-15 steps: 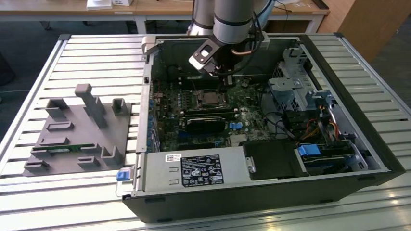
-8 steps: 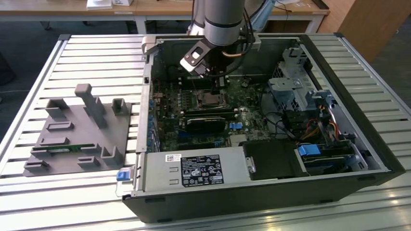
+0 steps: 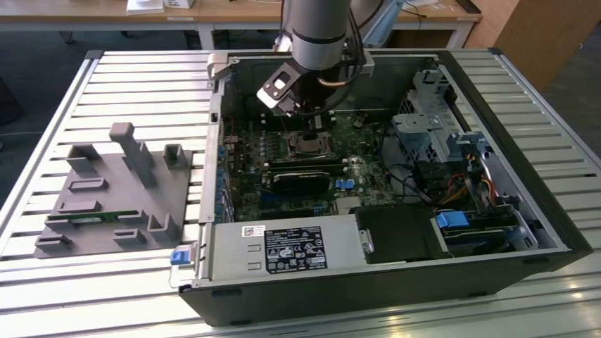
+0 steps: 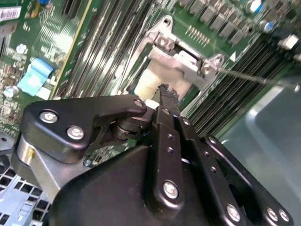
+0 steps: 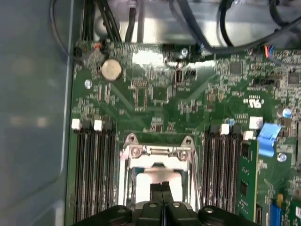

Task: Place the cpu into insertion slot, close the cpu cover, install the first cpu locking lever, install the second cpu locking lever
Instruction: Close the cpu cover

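The insertion slot (image 3: 305,146) sits mid-motherboard inside the open computer case. In the first wrist view the silver cpu cover (image 5: 157,151) lies flat around the socket, and the cpu (image 5: 141,181) shows pale grey through its window. My gripper (image 5: 162,188) hangs just above the chip with its black fingers pressed together and nothing between them. The second wrist view shows the fingertips (image 4: 168,92) over the cpu (image 4: 153,80), close to the cover's hinge end (image 4: 183,59). A thin metal lever rod (image 4: 254,77) runs out sideways from the socket. From outside, the gripper (image 3: 313,130) stands right over the slot.
Long black memory slots (image 5: 94,174) flank the socket on both sides (image 5: 223,165). A black block (image 3: 300,179) lies just in front of the socket, with the power supply (image 3: 281,250) nearer. Cables (image 3: 451,186) and drive cages fill the exterior view's right. A grey fixture (image 3: 117,190) stands outside the case.
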{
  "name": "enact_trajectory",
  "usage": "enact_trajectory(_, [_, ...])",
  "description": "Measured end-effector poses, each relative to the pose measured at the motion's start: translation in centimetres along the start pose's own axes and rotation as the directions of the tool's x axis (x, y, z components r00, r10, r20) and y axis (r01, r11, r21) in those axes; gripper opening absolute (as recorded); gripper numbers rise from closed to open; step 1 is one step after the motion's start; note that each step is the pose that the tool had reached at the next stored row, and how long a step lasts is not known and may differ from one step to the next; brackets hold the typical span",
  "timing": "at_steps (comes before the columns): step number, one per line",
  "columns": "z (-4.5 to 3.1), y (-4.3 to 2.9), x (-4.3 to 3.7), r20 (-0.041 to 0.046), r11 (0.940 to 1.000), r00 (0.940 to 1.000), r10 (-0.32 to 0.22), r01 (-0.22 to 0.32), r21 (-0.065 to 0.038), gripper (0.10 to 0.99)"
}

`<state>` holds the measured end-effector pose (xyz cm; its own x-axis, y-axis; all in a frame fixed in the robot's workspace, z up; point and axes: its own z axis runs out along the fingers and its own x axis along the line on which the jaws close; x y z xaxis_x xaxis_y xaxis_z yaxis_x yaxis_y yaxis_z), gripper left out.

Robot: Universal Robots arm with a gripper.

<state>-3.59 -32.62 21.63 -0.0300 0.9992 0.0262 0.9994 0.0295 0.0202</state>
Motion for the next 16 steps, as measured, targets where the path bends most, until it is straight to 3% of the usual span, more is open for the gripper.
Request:
enact_trajectory(3, [0.14,-0.68,0.01,0.0001,1.0000,1.0000,-0.003,0.003,0.000,0.106])
enact_trajectory(16, [0.91,-1.90,0.07,-0.0029,1.0000,1.0000,-0.003,0.003,0.000,0.106])
